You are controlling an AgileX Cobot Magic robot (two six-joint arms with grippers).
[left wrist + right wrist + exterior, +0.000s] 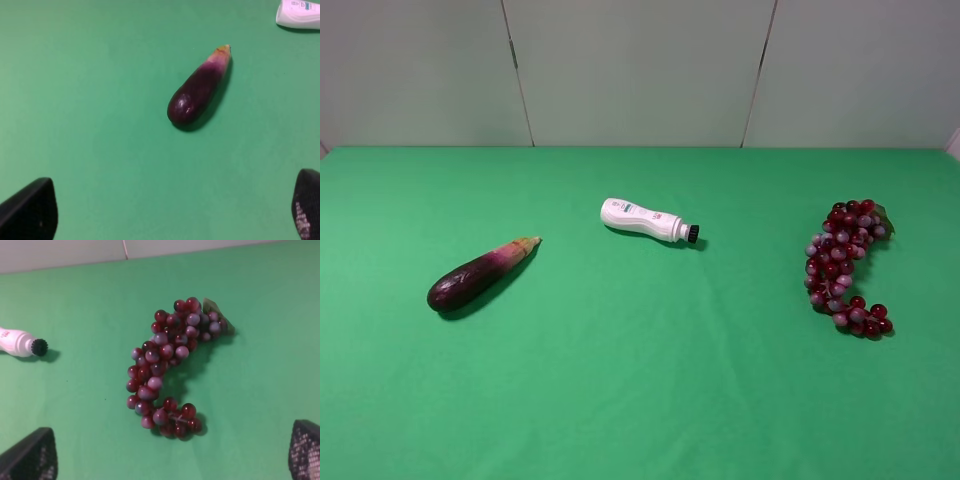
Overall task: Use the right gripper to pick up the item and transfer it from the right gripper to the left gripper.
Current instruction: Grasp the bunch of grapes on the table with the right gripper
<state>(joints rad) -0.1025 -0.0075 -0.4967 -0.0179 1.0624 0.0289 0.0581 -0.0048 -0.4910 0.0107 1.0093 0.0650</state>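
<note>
Right end effector (167, 456) wide apart, empty, grape bunch (167, 365) lying ahead, untouched

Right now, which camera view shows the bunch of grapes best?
The right wrist view: the grapes are close, whole and curved, with single berries clear. The exterior high view shows them whole but small, at the right. The left wrist view shows none of them, only the eggplant and part of the bottle.
</note>
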